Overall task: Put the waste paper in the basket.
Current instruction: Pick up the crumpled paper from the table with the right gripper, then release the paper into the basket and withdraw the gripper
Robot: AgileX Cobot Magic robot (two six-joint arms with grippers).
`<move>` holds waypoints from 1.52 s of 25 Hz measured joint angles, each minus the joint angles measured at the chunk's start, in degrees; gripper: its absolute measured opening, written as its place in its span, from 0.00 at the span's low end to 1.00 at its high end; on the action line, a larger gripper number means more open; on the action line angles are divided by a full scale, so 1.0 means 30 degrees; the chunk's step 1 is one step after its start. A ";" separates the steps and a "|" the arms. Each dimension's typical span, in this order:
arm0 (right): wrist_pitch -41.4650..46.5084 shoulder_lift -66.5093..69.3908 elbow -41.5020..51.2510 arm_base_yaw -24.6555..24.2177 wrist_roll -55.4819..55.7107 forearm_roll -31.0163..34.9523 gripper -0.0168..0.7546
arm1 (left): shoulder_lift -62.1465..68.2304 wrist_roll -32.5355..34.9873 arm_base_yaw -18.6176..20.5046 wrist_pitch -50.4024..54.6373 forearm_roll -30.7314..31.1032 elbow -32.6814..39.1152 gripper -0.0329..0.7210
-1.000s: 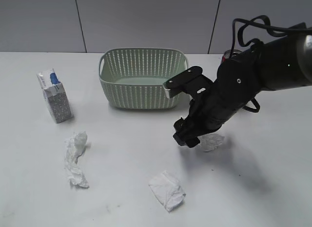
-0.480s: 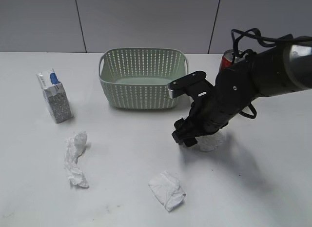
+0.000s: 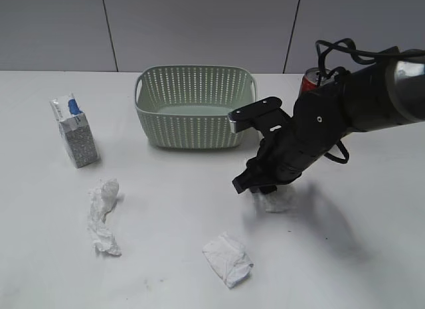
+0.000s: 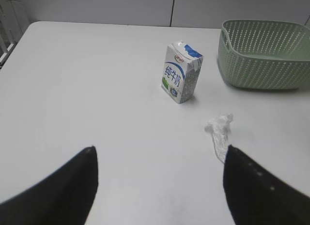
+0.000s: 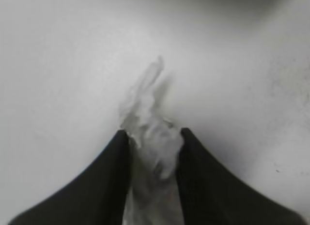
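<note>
The right gripper (image 5: 154,157) was closed down on a wad (image 5: 147,126) of crumpled white paper on the table (image 3: 372,242), in front of the green basket (image 3: 194,106). The arm hid only the top of that wad from outside. Two more wads (image 3: 103,216) (image 3: 228,258) lay nearer the camera. The left gripper (image 4: 160,186) hung open, holding nothing.

Basket (image 3: 194,107) sits at the back centre of the counter (image 3: 166,189), carton (image 3: 74,130) to its left, can (image 3: 311,79) behind the arm to its right. Long paper wad (image 3: 102,216) lies in front of the carton, squarish wad (image 3: 227,258) front centre. Third wad (image 3: 277,201) lies right of centre between the right tool's (image 3: 255,184) fingers (image 5: 109,181).
</note>
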 joint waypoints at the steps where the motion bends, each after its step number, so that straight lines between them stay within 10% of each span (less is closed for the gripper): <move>1: 0.0117 0.0000 0.0000 0.0000 0.0021 0.0023 0.28 | 0.0000 0.0000 0.0000 0.0000 0.0000 0.0000 0.83; 7: 0.0841 0.0000 -0.0067 0.0000 0.0021 0.0045 0.05 | 0.0000 0.0000 0.0000 0.0000 0.0000 0.0000 0.83; 21: 0.2536 -0.4917 -0.0356 0.0018 -0.0548 0.0052 0.03 | 0.0000 0.0000 0.0000 0.0000 0.0000 0.0000 0.83; 38: -1.8030 -0.2866 -0.0779 0.0018 -0.1823 -0.0041 0.03 | 0.0000 0.0000 0.0000 0.0000 0.0000 0.0000 0.83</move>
